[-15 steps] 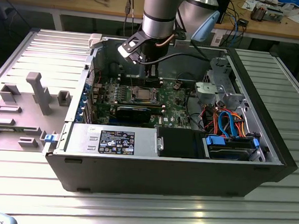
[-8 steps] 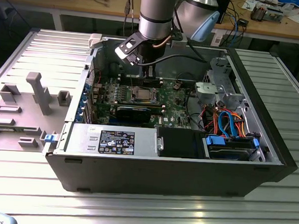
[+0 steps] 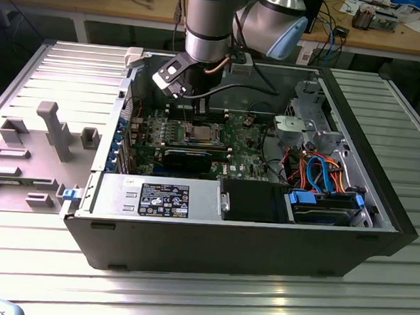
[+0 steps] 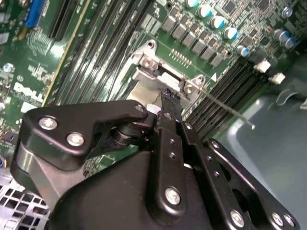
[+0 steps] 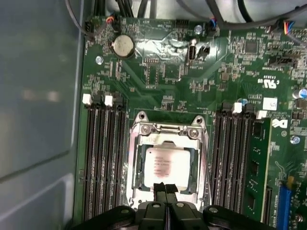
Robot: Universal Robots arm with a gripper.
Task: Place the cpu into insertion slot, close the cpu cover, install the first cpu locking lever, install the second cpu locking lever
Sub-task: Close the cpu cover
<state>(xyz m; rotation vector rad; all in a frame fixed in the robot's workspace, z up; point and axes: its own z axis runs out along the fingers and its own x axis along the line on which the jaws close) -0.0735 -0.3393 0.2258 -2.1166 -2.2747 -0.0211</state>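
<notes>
Far left of the exterior view, grey fixture blocks (image 3: 47, 130) sit on the ribbed tabletop (image 3: 201, 300). Frame centre: open computer case (image 3: 226, 244), green motherboard (image 3: 246, 149) inside, tool (image 3: 200, 115) low over the board's middle. First wrist view: cpu (image 5: 165, 163) seated in the insertion slot (image 5: 139, 167), cpu cover (image 5: 165, 130) down around it, silver top showing through the cut-out. Tool fingers (image 5: 160, 191) pressed together, nothing between them, tips at the cover's edge. Right of the exterior frame: blue cables (image 3: 323, 171).
</notes>
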